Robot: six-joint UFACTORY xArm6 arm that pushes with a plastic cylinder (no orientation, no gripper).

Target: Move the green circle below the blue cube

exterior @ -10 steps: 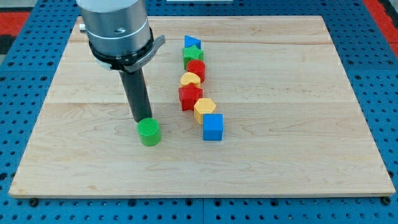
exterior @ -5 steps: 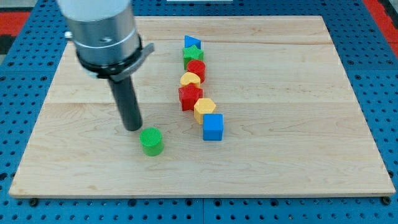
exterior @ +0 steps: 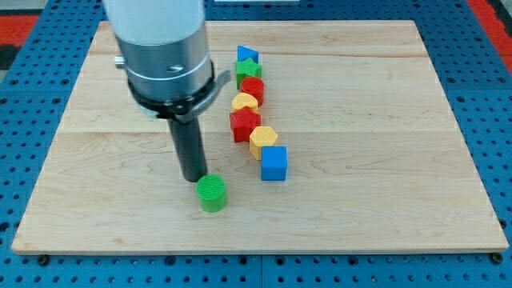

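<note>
The green circle (exterior: pixel 212 194) lies on the wooden board (exterior: pixel 384 176), below and to the left of the blue cube (exterior: pixel 274 163). My tip (exterior: pixel 194 178) is just above and left of the green circle, touching or nearly touching its upper left edge. The blue cube is the lowest block of a slanted column of blocks.
The column above the blue cube holds a yellow hexagon (exterior: pixel 262 140), a red star (exterior: pixel 244 124), a yellow half-round block (exterior: pixel 245 102), a red circle (exterior: pixel 252 88), a green star (exterior: pixel 248 70) and a blue triangle (exterior: pixel 246 54). The arm's grey body (exterior: pixel 164 48) hangs over the upper left.
The green circle has slid down and to the right, closer to the spot under the blue cube. My tip swung left, then came back right and down behind it.
</note>
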